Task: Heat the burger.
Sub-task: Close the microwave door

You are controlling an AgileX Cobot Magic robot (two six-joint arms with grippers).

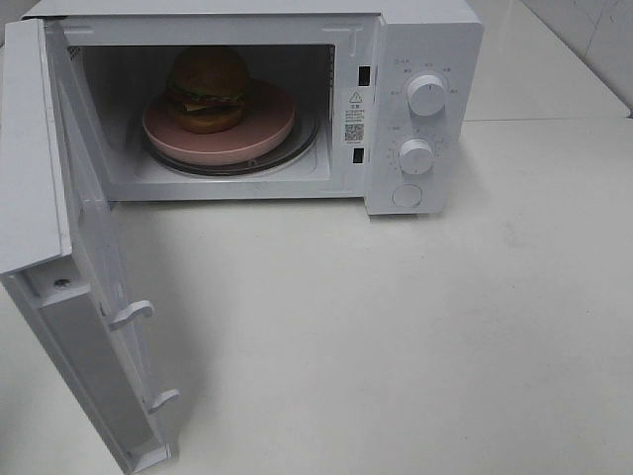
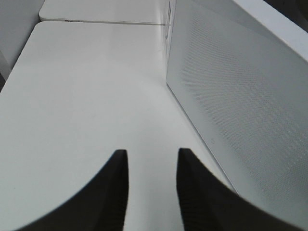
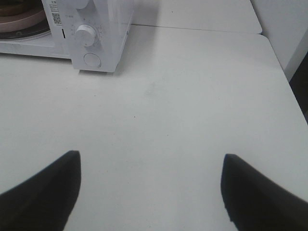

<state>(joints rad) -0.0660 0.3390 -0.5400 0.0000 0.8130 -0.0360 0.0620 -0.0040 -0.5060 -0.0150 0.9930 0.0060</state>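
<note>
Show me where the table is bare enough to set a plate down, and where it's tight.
Bare: the wide tabletop in front of the microwave, right of its open door; also the strip right of the microwave. Crowded: the cavity, filled by the pink plate and burger.

Finding the microwave (image 1: 341, 119) standing at 12 o'clock on the table (image 1: 396, 327), its door (image 1: 35, 148) swinging out toward 7 o'clock. Seeing the burger (image 1: 208, 89) sitting on the plate (image 1: 262, 134), on the turntable (image 1: 307, 146), inside the cavity. Noting, at 3 o'clock of the cavity, the upper knob (image 1: 427, 95), the lower knob (image 1: 416, 156) at its 6 o'clock, and the button (image 1: 406, 195) beneath both. Spotting the left claw (image 2: 151, 192) over the table just beside the door's outer face.
</note>
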